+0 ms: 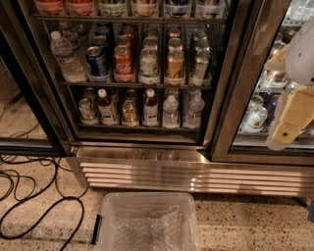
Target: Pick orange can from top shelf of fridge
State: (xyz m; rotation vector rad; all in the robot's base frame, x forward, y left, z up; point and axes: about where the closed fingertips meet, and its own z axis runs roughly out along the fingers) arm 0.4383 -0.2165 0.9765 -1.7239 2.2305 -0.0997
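A clear plastic bin (147,223) sits on the floor before the fridge (196,171). The tool (284,131) hangs before the fridge's right door; it is released. Inside the fridge, the orange can (49,6) stands at the left end of the top shelf (127,18), mostly cut off.

The fridge (222,93) fills the view, with its ribbed steel base (196,174) at floor level. On the top shelf (130,18) we see only container bottoms; the two leftmost bottoms (48,6) are orange. On the rack below, a red can (124,61) stands near a gold can (175,63). The gripper (283,132) hangs at the right edge, in front of the right door glass. A clear bin (147,220) and cables (39,211) lie on the floor.
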